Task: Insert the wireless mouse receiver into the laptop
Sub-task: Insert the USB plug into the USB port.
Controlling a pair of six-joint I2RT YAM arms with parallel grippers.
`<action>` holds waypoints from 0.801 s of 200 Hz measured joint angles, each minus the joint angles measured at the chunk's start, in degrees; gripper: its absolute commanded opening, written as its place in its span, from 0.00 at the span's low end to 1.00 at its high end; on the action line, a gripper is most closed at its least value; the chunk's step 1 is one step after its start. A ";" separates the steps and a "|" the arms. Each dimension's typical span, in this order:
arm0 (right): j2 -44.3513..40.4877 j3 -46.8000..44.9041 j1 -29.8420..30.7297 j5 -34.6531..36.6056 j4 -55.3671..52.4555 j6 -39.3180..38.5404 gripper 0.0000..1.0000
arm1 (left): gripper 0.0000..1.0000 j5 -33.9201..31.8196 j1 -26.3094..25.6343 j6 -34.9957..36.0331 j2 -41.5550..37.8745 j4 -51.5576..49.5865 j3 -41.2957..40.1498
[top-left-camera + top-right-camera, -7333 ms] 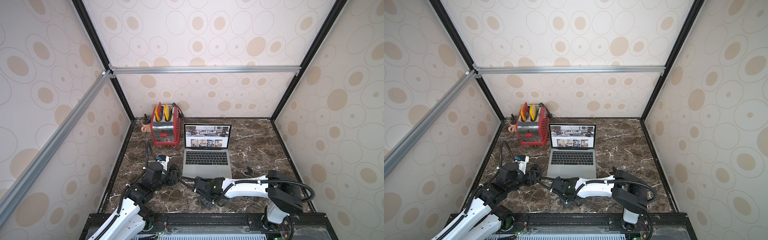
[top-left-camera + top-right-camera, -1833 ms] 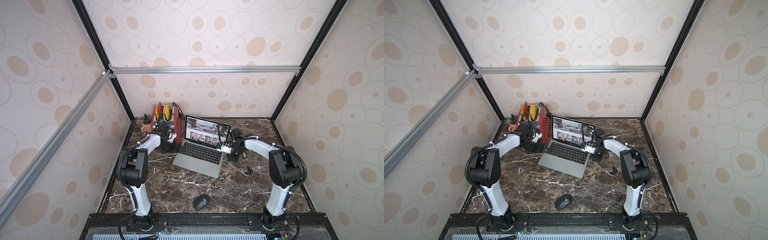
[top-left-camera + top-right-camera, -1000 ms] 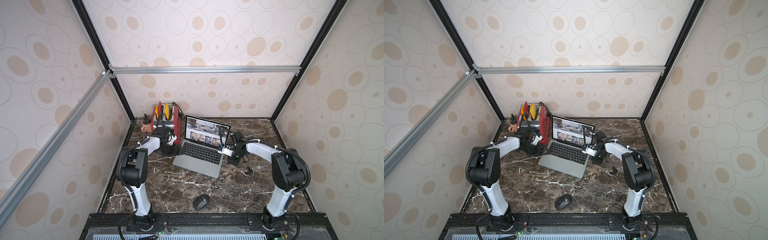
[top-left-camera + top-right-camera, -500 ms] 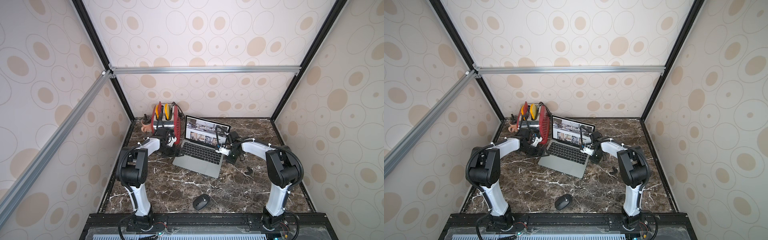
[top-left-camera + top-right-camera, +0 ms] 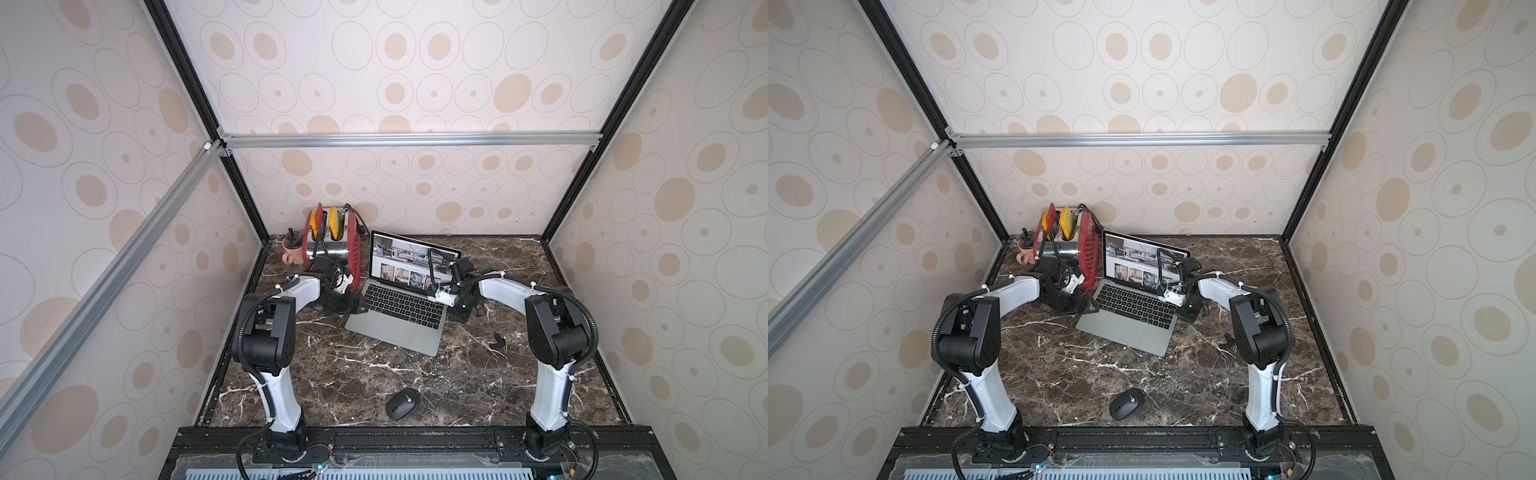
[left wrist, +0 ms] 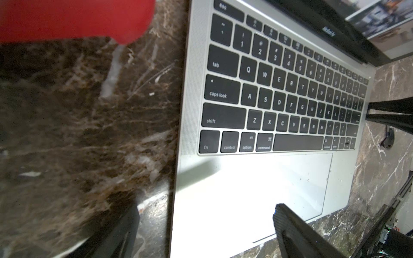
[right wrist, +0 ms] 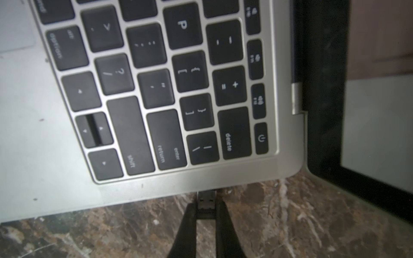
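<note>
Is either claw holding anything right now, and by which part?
The right claw pinches the receiver by its dark rear body, plug end at the laptop's side edge. The left claw is open, holding nothing.

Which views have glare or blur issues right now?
Left wrist: glare blows out the laptop palm rest, and the red object near the lens is blurred. Right wrist: keys soft, receiver fairly sharp. Both top views: evenly lit, sharp.

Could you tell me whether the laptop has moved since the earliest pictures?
Yes: the laptop has turned clockwise, its near left corner now closer to the red toaster.
</note>
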 measured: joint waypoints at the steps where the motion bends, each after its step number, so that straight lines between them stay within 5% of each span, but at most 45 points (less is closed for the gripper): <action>1: 0.00 0.00 0.00 0.02 0.00 0.00 0.00 | 0.96 0.00 0.00 0.02 0.00 0.00 0.02; 160: 0.09 -0.96 -0.55 0.31 4.94 -1.14 0.00 | 0.96 0.17 0.00 0.09 1.27 0.22 1.22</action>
